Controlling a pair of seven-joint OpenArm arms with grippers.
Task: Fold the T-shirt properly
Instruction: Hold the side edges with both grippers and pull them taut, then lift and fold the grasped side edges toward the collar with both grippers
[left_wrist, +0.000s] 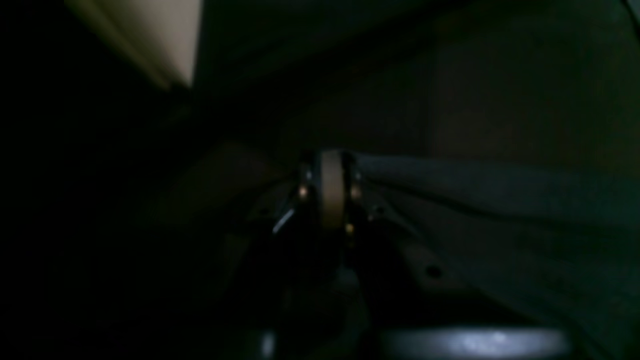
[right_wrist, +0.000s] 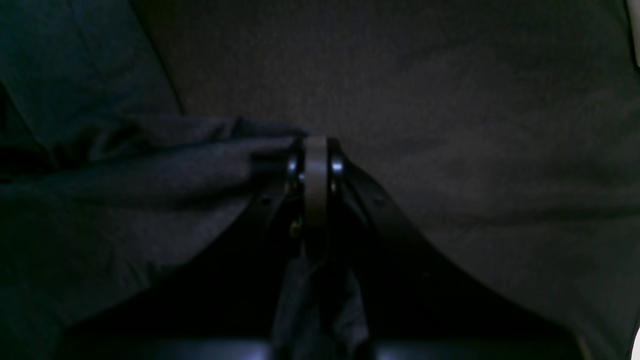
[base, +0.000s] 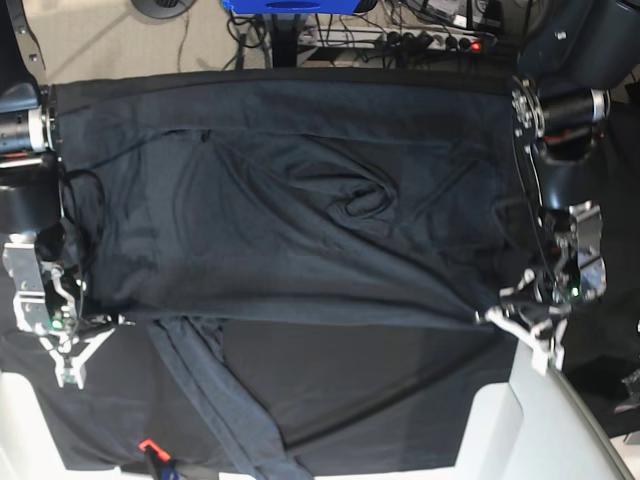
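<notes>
Shirt pinched at both lower corners, spread over the tabletop

At the left edge of the base view the right gripper (base: 112, 322) has its jaws closed on an edge of the T-shirt (base: 300, 220), near a lower corner of the body; its wrist view shows cloth bunched against the pads (right_wrist: 315, 175). Through the middle of the frame the shirt lies mostly flat on the black table cloth (base: 380, 400), with a rumpled knot above centre and a sleeve (base: 215, 400) trailing toward the bottom edge. At the right, the left gripper (base: 492, 316) is likewise clamped on the opposite corner. It looks like soft, light, limp knit that sags and creases when lifted, so hems and corners are probably the best holds.
</notes>
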